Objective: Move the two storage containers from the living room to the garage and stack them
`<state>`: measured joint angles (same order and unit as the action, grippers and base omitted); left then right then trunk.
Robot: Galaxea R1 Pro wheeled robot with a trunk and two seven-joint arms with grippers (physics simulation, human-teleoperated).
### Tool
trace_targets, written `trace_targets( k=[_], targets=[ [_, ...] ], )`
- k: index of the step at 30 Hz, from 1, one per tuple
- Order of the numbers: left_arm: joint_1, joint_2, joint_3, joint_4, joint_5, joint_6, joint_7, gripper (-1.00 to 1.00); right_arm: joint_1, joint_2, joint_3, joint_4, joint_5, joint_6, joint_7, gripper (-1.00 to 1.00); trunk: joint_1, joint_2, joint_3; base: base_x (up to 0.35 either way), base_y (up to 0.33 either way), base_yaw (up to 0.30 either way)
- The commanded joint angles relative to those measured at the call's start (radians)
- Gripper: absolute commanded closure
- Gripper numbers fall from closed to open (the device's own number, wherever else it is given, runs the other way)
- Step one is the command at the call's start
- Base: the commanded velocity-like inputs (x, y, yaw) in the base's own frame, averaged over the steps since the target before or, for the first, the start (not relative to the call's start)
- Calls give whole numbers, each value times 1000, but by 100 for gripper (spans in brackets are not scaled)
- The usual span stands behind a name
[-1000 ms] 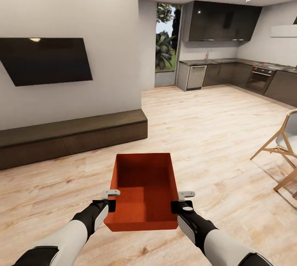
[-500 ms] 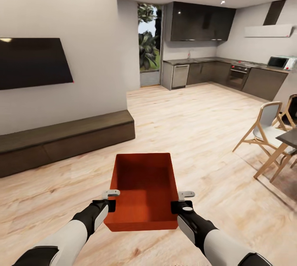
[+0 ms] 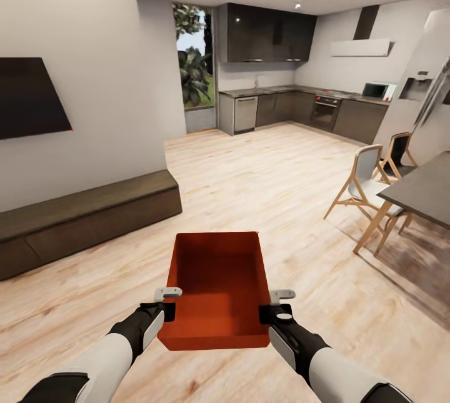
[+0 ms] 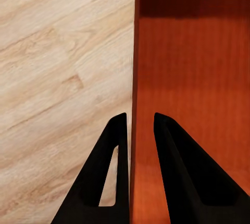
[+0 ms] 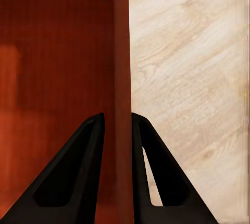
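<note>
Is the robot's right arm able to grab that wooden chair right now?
Probably not. The right gripper is shut on the wall of the orange bin, which both arms carry, and the chair stands well off across the wood floor.

Light wood plank floor (image 3: 262,190) runs all the way back to the kitchen. Sitting on it: a long dark low bench (image 3: 81,218) along the left wall, wooden-legged chairs (image 3: 362,187) and a dark dining table (image 3: 419,194) by the right edge.
</note>
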<state>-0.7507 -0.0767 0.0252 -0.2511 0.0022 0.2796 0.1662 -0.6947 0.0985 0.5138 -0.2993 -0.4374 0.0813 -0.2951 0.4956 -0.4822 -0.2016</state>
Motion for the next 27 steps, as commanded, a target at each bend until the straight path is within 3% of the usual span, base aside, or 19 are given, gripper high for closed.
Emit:
trace_targets(
  k=[1,7,27],
  targets=[
    [1,14,5,0,-4,7,6,100,-2,0,-4,-37,1,-14,-1,100,0,-2,-2,0,0,-286],
    [1,14,5,0,-4,7,6,100,-2,-1,-4,-37,1,-14,-1,100,0,-2,-2,0,0,-277],
    [1,14,5,0,-4,7,6,100,-2,1,-4,-37,1,-14,-2,100,0,-2,24,0,0,-5]
  ],
)
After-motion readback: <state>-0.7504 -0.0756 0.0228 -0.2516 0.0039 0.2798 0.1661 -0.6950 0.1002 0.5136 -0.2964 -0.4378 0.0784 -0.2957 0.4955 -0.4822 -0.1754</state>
